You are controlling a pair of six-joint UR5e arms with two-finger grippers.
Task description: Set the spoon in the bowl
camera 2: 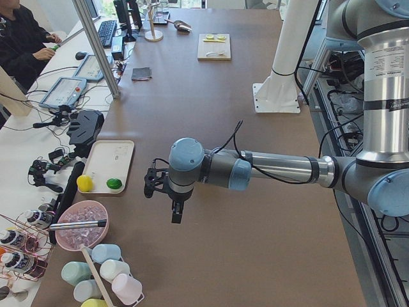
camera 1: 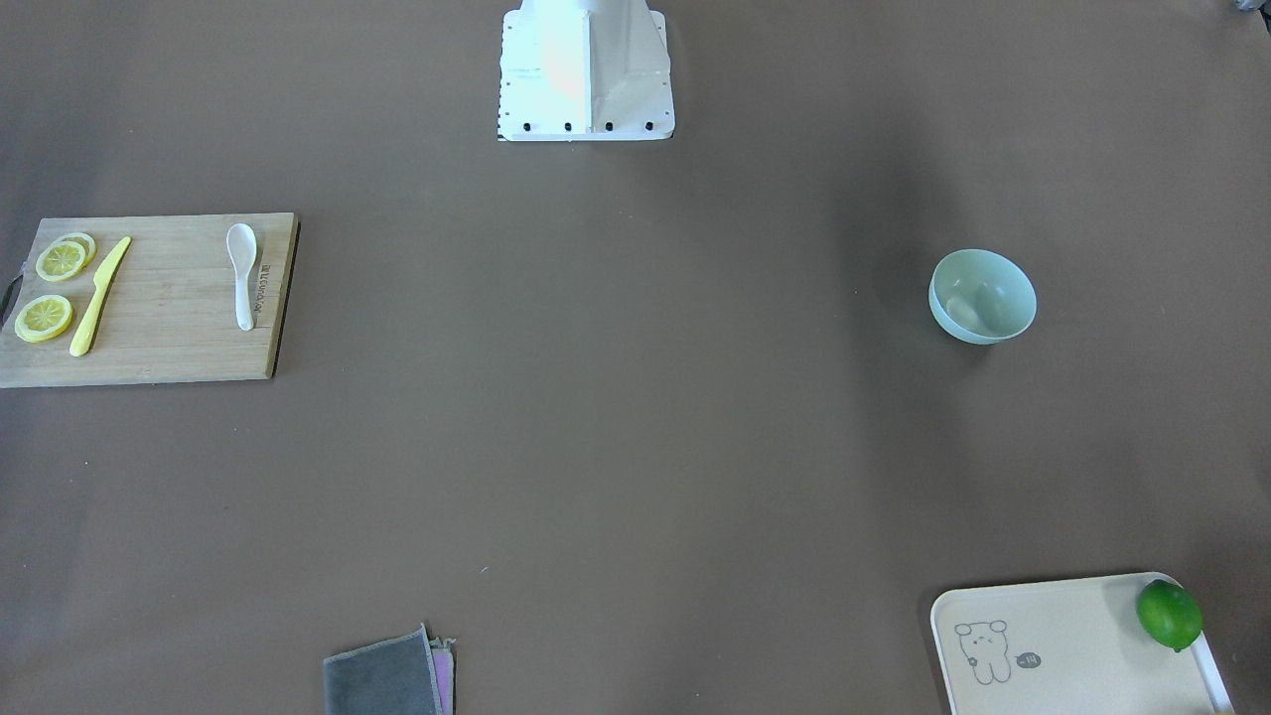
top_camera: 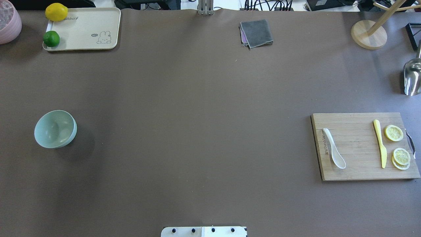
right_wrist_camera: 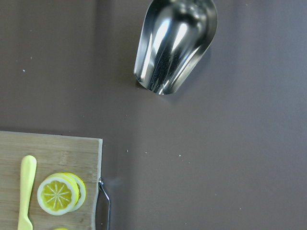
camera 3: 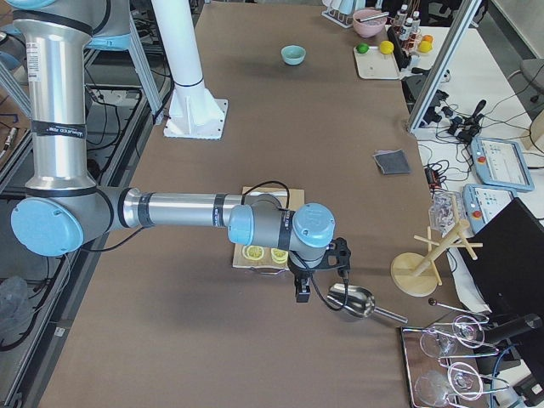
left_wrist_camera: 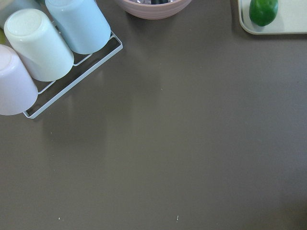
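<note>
The white spoon (camera 1: 241, 273) lies on a wooden cutting board (camera 1: 169, 338) at the table's right side; it also shows in the overhead view (top_camera: 334, 152). The mint-green bowl (camera 1: 982, 296) stands empty on the left side, also in the overhead view (top_camera: 55, 128). My left gripper (camera 2: 176, 214) hangs above the table's left end, near the tray and cups. My right gripper (camera 3: 302, 289) hangs beyond the board's far end, beside the metal scoop. Both show only in the side views, so I cannot tell whether they are open or shut.
A yellow knife (top_camera: 380, 143) and lemon slices (top_camera: 394, 133) share the board. A cream tray (top_camera: 82, 33) holds a lime and a lemon. A grey cloth (top_camera: 256, 33), a wooden stand (top_camera: 368, 34), a metal scoop (right_wrist_camera: 175, 43) and racked cups (left_wrist_camera: 48, 48) sit at the edges.
</note>
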